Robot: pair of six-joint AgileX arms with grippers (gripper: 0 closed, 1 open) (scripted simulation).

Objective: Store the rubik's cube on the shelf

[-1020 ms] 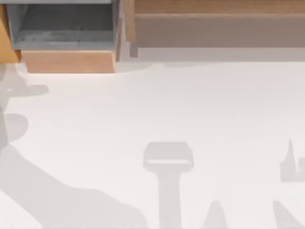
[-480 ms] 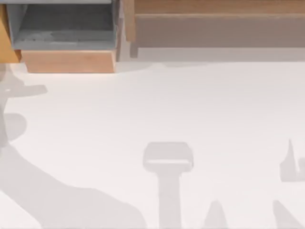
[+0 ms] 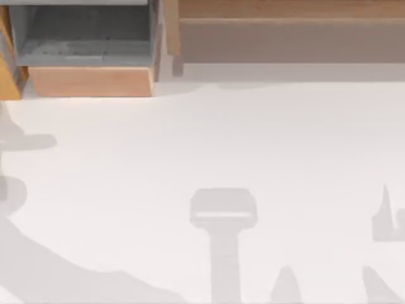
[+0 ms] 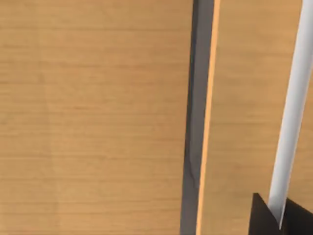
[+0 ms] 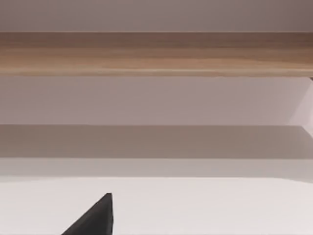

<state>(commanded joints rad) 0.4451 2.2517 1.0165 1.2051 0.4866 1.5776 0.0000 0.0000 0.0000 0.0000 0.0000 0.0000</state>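
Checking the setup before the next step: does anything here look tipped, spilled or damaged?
Nothing stands out. The shelf and the smaller wooden box sit square along the table's far edge, with no spill or damage.

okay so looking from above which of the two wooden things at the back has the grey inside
The smaller wooden box at the table's back left: its open cavity is grey. The shelf to its right is long, with a tan top board and a grey-brown face.

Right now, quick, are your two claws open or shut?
Left gripper: close against wood panels, cannot be told.
Right gripper: facing the shelf, cannot be told.
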